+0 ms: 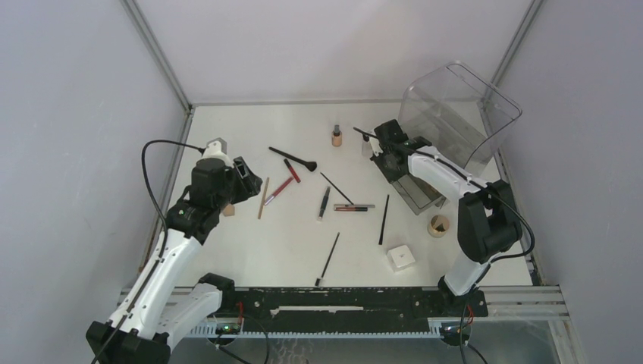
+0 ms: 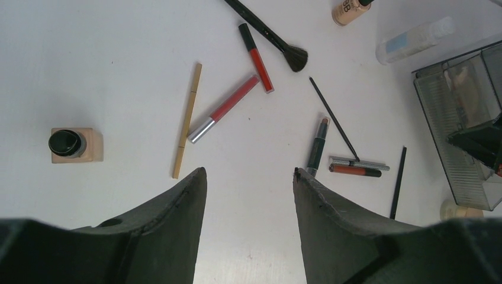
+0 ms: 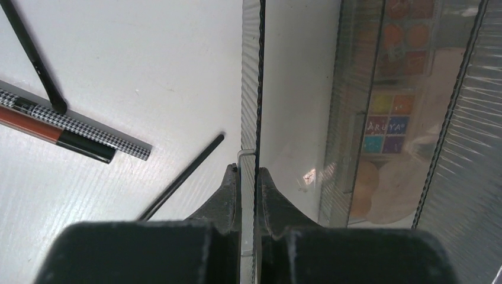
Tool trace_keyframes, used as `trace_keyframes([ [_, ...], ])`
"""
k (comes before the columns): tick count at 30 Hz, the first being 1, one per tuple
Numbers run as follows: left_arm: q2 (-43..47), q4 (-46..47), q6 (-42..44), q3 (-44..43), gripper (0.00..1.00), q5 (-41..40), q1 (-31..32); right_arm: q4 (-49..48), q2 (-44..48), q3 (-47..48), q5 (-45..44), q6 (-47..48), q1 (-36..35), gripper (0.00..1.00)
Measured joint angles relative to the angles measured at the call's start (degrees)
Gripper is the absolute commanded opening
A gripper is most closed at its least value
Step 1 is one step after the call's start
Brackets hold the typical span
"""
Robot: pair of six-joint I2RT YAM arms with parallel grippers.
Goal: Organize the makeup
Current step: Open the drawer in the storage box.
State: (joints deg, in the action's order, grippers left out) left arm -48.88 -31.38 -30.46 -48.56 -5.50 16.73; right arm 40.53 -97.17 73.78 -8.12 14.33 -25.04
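Near edge: a small white square box (image 1: pixel 400 257) is lying on the white bench (image 1: pixel 250 250). A long black pencil (image 1: pixel 327 260) is slanting to its left, and a round gold-lidded jar (image 1: pixel 438 224) is sitting just beyond it.
Left arm: it is rising from its base and bending forward along the left side. The left gripper (image 2: pixel 248 173) is hanging above the bench with its fingers spread and nothing between them.
Beside it: a square tan bottle with a black cap (image 2: pixel 74 145) is standing upright.
Middle: a gold pencil (image 2: pixel 187 120), two red lip glosses (image 2: pixel 225 108) (image 2: pixel 256 49), a black fluffy-tipped brush (image 2: pixel 266 34) and a thin black brush (image 2: pixel 334 118) are lying scattered and mostly apart.
Right arm: it is folding up at the elbow and stretching forward-left. The right gripper (image 3: pixel 248 177) is pinching the thin upright wall of a ribbed clear plastic tray (image 3: pixel 296 89), with its fingers pressed together on it.
Inside the tray: a square colour palette (image 3: pixel 388 127) and round tan puffs (image 3: pixel 385 189) are showing only blurred through the ribbing.
Far: a round tan dark-capped bottle (image 1: pixel 336 137) is standing. A big clear plastic bin (image 1: pixel 455 106) is tilting at the back right.
Hard to tell: the right arm is covering part of the tray from above.
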Motion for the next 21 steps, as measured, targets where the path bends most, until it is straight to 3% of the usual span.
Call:
trace_keyframes([
  [16,-1.6,0.1,0.7,0.0,0.6,-0.2,0.0,2.6,0.0,-0.7,0.6,1.5,-4.2,0.0],
  [18,-2.0,0.1,0.9,0.0,0.6,-0.2,0.0,2.6,0.0,-0.8,0.6,1.4,-4.2,0.05],
  [21,-2.4,0.1,1.0,0.0,0.6,-0.2,0.0,2.6,0.0,-0.8,0.5,1.2,-4.2,0.26],
])
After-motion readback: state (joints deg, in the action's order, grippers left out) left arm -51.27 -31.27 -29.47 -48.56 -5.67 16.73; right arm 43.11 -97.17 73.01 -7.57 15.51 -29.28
